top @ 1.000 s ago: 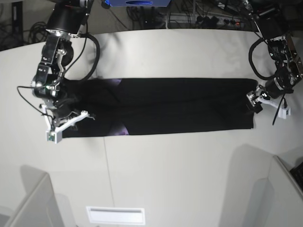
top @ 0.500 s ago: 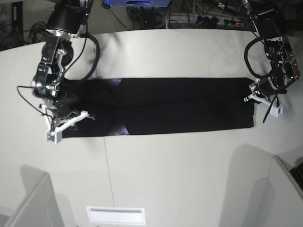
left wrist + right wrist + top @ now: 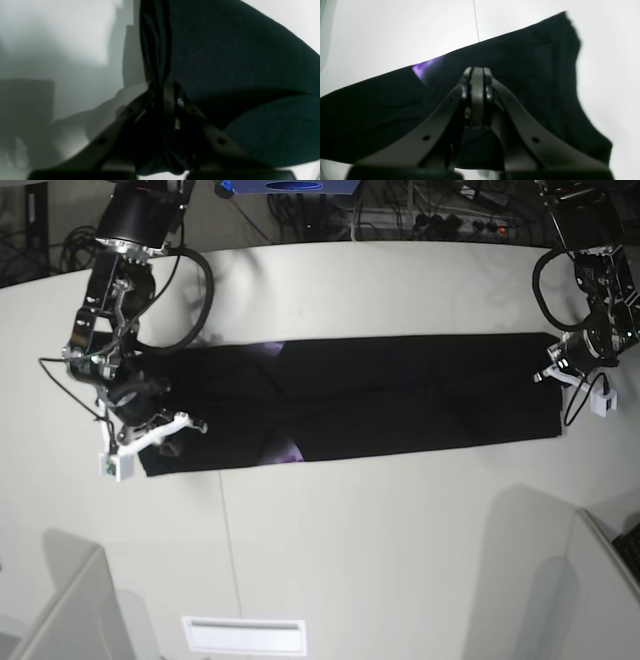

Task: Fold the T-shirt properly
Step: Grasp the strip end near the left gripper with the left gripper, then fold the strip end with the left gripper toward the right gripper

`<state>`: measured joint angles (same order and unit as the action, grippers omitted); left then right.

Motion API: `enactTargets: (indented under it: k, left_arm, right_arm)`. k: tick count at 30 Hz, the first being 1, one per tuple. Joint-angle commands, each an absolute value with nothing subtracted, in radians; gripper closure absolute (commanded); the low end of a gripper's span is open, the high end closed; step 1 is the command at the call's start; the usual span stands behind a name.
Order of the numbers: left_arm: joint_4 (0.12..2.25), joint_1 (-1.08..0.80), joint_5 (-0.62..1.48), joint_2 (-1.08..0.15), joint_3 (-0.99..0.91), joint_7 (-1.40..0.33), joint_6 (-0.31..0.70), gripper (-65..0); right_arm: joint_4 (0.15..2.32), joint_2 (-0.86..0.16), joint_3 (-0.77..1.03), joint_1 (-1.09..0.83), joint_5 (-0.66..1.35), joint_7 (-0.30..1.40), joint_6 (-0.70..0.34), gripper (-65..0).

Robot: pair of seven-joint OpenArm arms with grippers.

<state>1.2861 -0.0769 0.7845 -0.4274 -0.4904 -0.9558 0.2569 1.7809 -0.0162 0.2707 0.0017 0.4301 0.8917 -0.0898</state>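
Left arm: it reaches down from the far edge of the table (image 3: 380, 560) to one short end of the T-shirt (image 3: 400, 395). The left gripper (image 3: 160, 92) has its jaws pressed together on a bunched fold of the black cloth, which rises as a narrow pleated ridge straight out from the jaws. The left fingertips (image 3: 170, 92) are dark against dark cloth, so their outline is hard to make out; the gripper body is cut off at the bottom of the left wrist view.

Right arm: it bends down from the far edge at the opposite end, with a cable (image 3: 190, 290) looping beside it. The right gripper (image 3: 477, 75) has its jaws pressed together, pad to pad, above the cloth. Whether any cloth is caught between them cannot be told; the cloth directly under the pads is hidden.

T-shirt: it lies on the white table as a long, narrow black band stretched between the two grippers. A small purple patch (image 3: 423, 68) shows at a fold near the right gripper. Most of the rest of the print is not visible.
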Motion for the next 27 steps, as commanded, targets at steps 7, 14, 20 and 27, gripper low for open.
enactTargets:
  k: [7,14,20,27]
  left_arm:
    - [1.428,-0.122,0.794,-0.487,-0.529,-0.943,0.257,0.0]
    - [1.655,-0.217,0.794,-0.484,-0.544,-0.952,0.254,0.0]
    - [1.762,-0.242,0.796,-0.461,-0.467,-0.972,0.252,0.0]
    - [1.802,-0.231,0.799,-0.400,-0.437,-1.006,0.252,0.0]
  right_arm:
    - [1.804,-0.018,0.268,-0.005,0.443,0.871,-0.094,0.0]
    - [1.804,-0.018,0.272,-0.019,0.443,0.871,-0.094,0.0]
    - [1.804,-0.018,0.268,-0.019,0.443,0.871,-0.094,0.0]
    - [1.804,-0.018,0.271,-0.019,0.443,0.871,-0.094,0.0]
